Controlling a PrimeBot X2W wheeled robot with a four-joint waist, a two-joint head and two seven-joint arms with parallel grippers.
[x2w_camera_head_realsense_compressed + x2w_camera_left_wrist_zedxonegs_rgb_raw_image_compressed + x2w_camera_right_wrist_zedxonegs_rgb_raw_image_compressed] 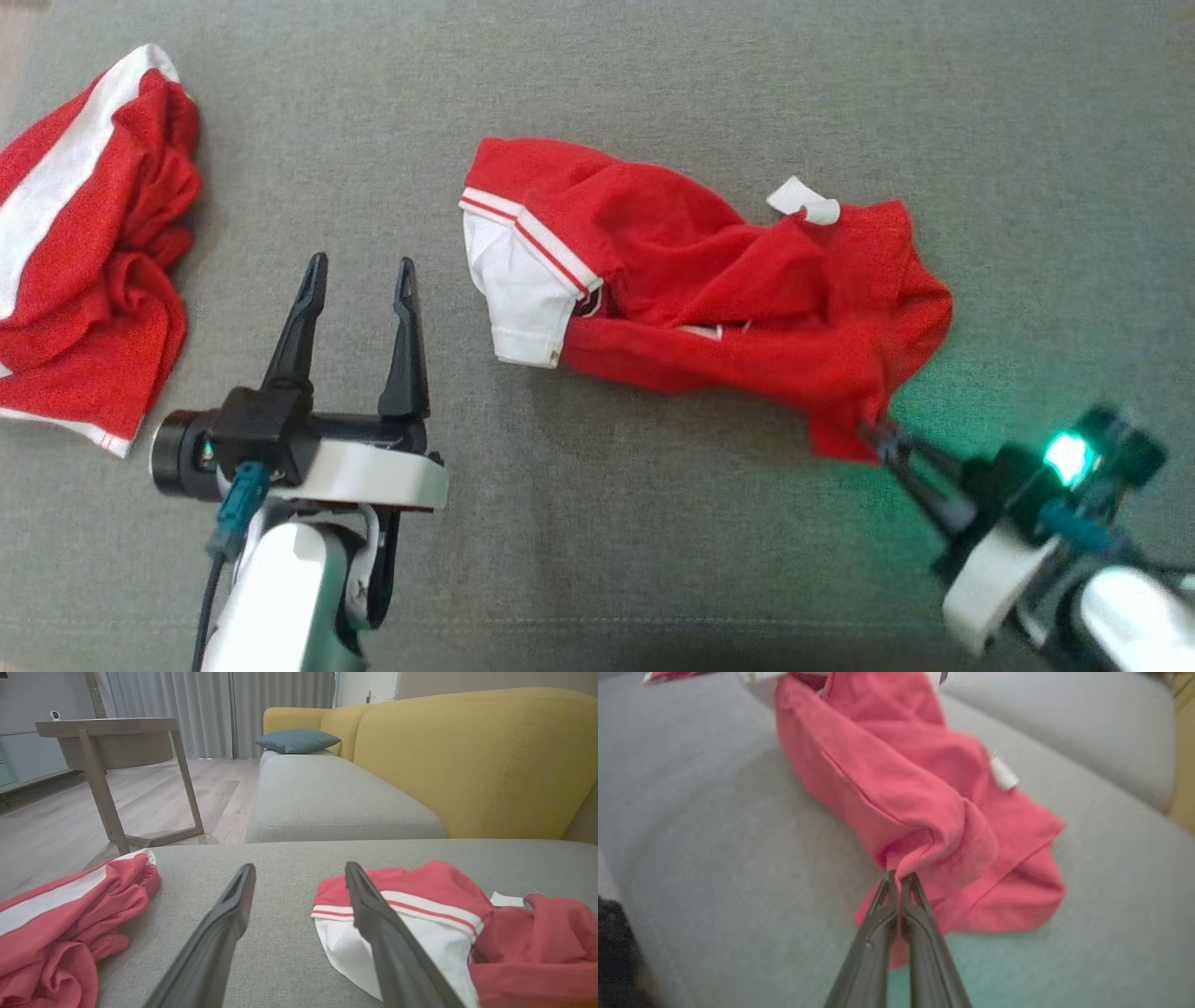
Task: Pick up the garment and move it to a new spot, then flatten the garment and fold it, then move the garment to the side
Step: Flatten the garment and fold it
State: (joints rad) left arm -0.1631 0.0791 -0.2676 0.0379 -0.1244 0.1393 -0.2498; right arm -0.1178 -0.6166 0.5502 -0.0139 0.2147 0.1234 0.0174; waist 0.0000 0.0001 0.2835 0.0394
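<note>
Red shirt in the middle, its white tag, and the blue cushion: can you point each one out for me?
red shirt (709, 271): head view, on its crumpled red middle.
white tag (799, 197): head view, on the tag's flat middle.
blue cushion (297, 740): left wrist view, on the middle of its top.

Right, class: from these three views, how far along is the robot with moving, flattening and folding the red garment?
Done: nothing yet; the red garment lies crumpled on the grey cushion. In hand: the right gripper is shut on its near corner; the left gripper is open beside the white sleeve, holding nothing. Left: carrying it to a new spot, flattening, folding, moving it aside.
</note>
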